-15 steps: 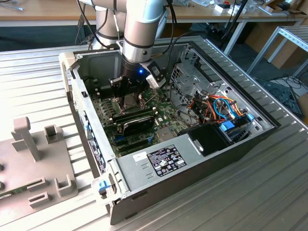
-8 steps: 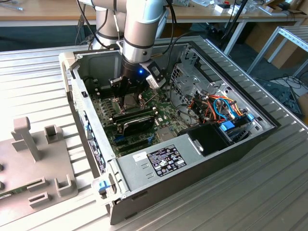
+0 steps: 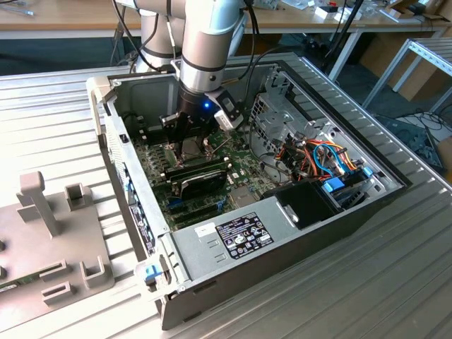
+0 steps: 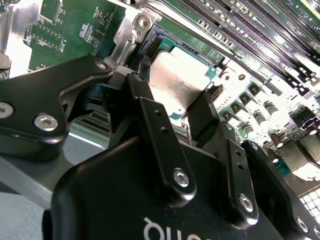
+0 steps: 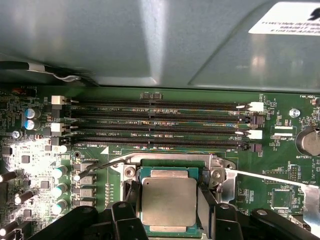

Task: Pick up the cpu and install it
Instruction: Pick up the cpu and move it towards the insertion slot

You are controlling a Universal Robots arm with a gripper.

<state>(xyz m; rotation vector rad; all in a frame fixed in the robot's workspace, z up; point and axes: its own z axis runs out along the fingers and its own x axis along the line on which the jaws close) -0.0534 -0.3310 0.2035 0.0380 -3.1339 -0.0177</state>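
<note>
The cpu (image 5: 169, 201), a small square chip with a dull silver top and a green rim, lies level within the socket (image 5: 131, 161) on the green motherboard (image 5: 280, 150). My gripper (image 5: 169, 205) stands straight over it, with one black finger (image 5: 132, 194) against one side and the other finger (image 5: 206, 197) against the opposite side. In the second wrist view the cpu (image 4: 177, 80) shines between the two fingers (image 4: 145, 107) of the gripper (image 4: 172, 102). In the exterior view the gripper (image 3: 192, 147) reaches down into the open computer case (image 3: 106, 134).
Memory slots (image 5: 160, 125) run beside the socket, and the grey case wall (image 5: 150, 40) rises beyond them. A long black card (image 3: 201, 180) lies beside the gripper. The power supply (image 3: 233, 236), a drive cage (image 3: 272, 120) and cables (image 3: 321, 159) fill the rest of the case.
</note>
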